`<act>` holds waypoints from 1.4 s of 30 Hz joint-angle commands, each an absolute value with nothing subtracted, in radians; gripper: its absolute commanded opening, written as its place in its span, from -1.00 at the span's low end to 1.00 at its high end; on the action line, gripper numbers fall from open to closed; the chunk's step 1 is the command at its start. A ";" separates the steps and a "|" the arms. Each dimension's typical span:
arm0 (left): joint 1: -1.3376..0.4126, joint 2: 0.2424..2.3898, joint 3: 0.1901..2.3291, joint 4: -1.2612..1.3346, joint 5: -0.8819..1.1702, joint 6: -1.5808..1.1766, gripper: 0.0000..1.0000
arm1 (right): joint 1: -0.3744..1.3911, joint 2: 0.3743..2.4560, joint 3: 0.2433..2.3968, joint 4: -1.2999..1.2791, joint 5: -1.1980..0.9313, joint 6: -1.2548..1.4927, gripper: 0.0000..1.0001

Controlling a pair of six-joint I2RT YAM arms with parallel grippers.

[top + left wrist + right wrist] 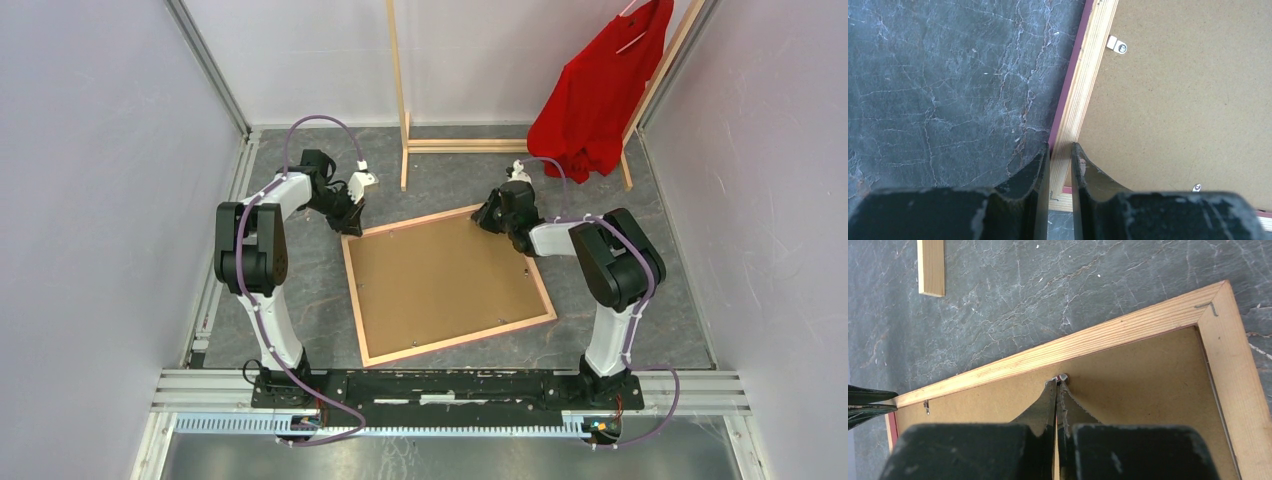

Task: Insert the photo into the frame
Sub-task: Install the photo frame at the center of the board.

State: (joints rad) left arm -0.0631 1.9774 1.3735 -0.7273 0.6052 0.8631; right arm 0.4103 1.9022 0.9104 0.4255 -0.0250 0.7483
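Note:
The frame (445, 285) lies face down on the dark table, with its brown board backing up and light wood edges around it. My left gripper (350, 222) is at its far left corner. In the left wrist view its jaws (1060, 146) are shut across the wood rail (1083, 85), with a pink strip showing beside it. My right gripper (490, 215) is over the far edge. Its fingers (1057, 381) are shut, their tips against a small metal clip (1063, 376) on the backing, just inside the wood rail (1098, 337). The photo is hidden from view.
A bare-wood clothes rack (405, 100) stands at the back with a red garment (600, 95) hanging on its right side; one rack foot (931, 265) lies near the frame. More metal clips (1117, 45) sit along the backing. Walls close in on both sides.

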 commanded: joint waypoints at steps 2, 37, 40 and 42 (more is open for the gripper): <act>-0.086 1.993 1.333 -0.695 0.562 0.932 -0.60 | 0.405 1.934 0.940 0.413 -0.006 0.765 -1.00; -0.114 2.003 1.314 -0.680 0.535 0.954 -0.63 | 0.385 1.960 0.935 0.587 -0.184 0.786 -1.00; -0.114 1.996 1.309 -0.673 0.530 0.952 -0.64 | 0.369 1.932 0.921 0.586 -0.192 0.769 -1.00; -0.114 1.995 1.308 -0.673 0.527 0.952 -0.64 | 0.356 1.904 0.916 0.566 -0.186 0.744 -1.00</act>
